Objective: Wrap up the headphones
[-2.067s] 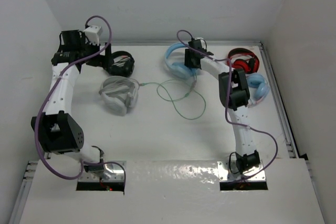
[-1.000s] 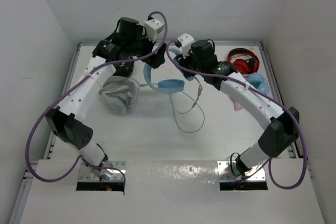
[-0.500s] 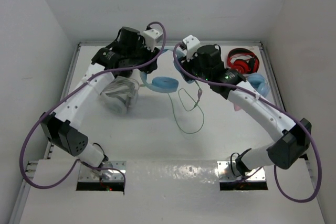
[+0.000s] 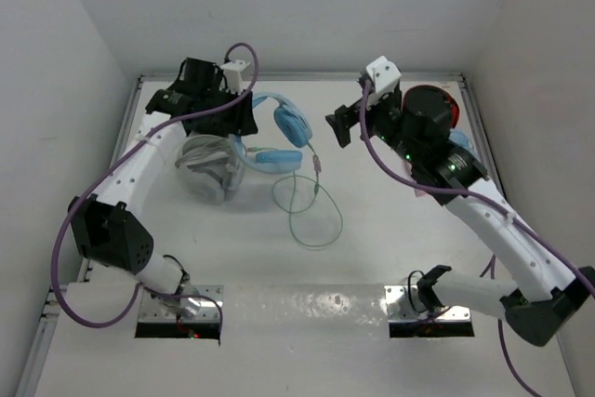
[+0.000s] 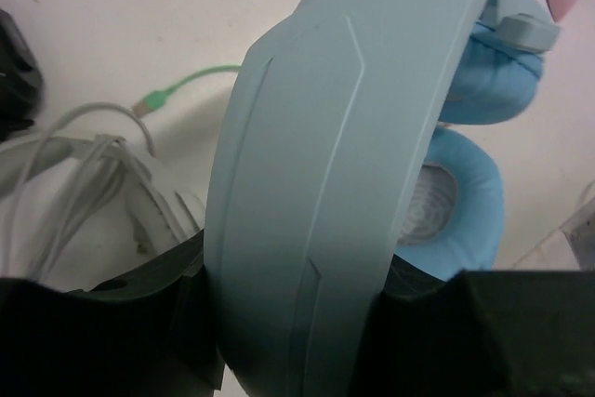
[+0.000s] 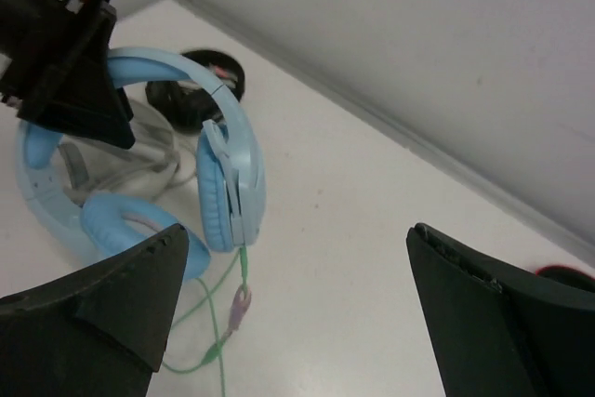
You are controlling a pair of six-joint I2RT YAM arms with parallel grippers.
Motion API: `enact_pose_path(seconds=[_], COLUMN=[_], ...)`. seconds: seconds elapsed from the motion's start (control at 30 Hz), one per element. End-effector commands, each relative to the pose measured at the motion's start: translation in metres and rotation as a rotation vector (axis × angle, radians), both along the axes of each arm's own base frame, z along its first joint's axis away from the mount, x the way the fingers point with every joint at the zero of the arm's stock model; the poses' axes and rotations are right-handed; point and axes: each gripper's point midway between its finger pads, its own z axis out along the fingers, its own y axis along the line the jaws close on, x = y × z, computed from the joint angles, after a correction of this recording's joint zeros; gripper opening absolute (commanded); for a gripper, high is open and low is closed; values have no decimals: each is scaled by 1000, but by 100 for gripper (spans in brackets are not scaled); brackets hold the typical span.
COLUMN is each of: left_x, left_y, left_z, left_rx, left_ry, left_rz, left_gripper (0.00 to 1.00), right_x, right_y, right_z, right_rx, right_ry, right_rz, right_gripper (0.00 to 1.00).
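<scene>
Light-blue plastic and padded blue cushions: those are the headphones [image 4: 279, 141], at the far middle of the table [image 4: 390, 230], just beside the grey-white pair [image 4: 209, 169]. The wide headband arches up on the left and both cups hang off it, one standing upright, the other lower, near the tabletop. The thin pale-green cable [image 4: 314, 218] drops from the upright cup and lies in loose loops on the table towards the near side. The left gripper [image 4: 240, 123] is clamped on the headband, a black finger pressed to each side of it. The right gripper [image 4: 346, 120] hangs off to the right, jaws spread wide with nothing between them, facing the cups but well apart from them.
</scene>
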Motion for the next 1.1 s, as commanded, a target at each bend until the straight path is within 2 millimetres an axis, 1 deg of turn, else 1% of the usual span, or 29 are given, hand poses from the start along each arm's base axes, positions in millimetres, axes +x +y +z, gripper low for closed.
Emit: enact_pose_path(seconds=[0.0, 0.03, 0.07, 0.1, 0.13, 0.17, 0.2, 0.23, 0.27, 0.3, 0.33, 0.37, 0.4, 0.43, 0.5, 0.53, 0.63, 0.67, 0.77, 0.8, 0.87, 0.93, 1.0, 1.03, 1.07], left_x=[4, 5, 6, 5, 6, 6, 4, 5, 4, 3, 3, 3, 3, 3, 3, 4, 5, 5, 4, 3, 4, 2, 2, 3, 5], left_y=[-17, -17, -16, -16, -14, -14, -13, -12, -11, -12, -12, -12, -13, -13, -14, -12, -12, -12, -15, -16, -18, -22, -23, -24, -22], left_z=[73, 77, 76, 75, 71, 69, 67, 66, 68, 70, 72, 75, 77, 81, 82, 81, 79, 79, 81, 83, 88, 93, 100, 100, 103], left_rx=[-141, -143, -130, -117, -86, -72, -61, -49, -49, -49, -49, -51, -53, -55, -52, -44, -34, -35, -44, -55, -71, -96, -115, -128, -135], left_ry=[-217, -230, -235, -232, -240, -239, -235, -238, -242, -248, -255, -265, -270, -282, -288, -291, -290, -291, -293, -290, -296, -296, -307, -296, -298], left_rz=[-57, -58, -61, -60, -57, -57, -56, -50, -48, -53, -55, -57, -60, -64, -69, -68, -68, -71, -88, -89, -87, -96, -96, -82, -66], left_gripper=[0, 0, 0, 0, 0, 0, 0, 0, 0, 0, 0, 0, 0, 0, 0, 0, 0, 0, 0, 0, 0, 0, 0, 0, 0], right_x=[-5, -1, -4, -2, 9, 13, 21, 36, 45, 51, 58, 67, 69, 69, 62, 57, 54, 56, 64, 68, 77, 83, 86, 88, 86], right_y=[2, 5, 18, 25, 38, 47, 52, 60, 62, 66, 68, 73, 77, 80, 88, 94, 98, 102, 107, 107, 104, 104, 101, 101, 99], right_z=[2, -7, -7, 3, -6, -4, 10, 0, 2, 14, 10, -14, -12, -20, -43, -43, -58, -66, -83, -95, -106, -120, -125, -117, -122], right_rx=[37, 31, 55, 95, 110, 120, 134, 121, 115, 113, 77, 26, 3, -21, -38, -21, -1, -3, 19, 16, 5, -4, -2, 26, 26], right_ry=[-76, -62, -47, -43, 3, 2, -20, -2, -15, -41, -49, 1, -6, 13, 65, 62, 100, 116, 156, 177, 183, 211, 218, 199, 204], right_rz=[40, 44, 102, 114, 123, 140, 139, 129, 113, 112, 114, 113, 135, 157, 216, 260, 273, 276, 250, 231, 186, 155, 125, 117, 108], right_gripper=[99, 96, 95, 92, 92, 91, 91, 93, 93, 94, 95, 95, 96, 96, 95, 95, 95, 93, 90, 86, 81, 66, 47, 25, 15])
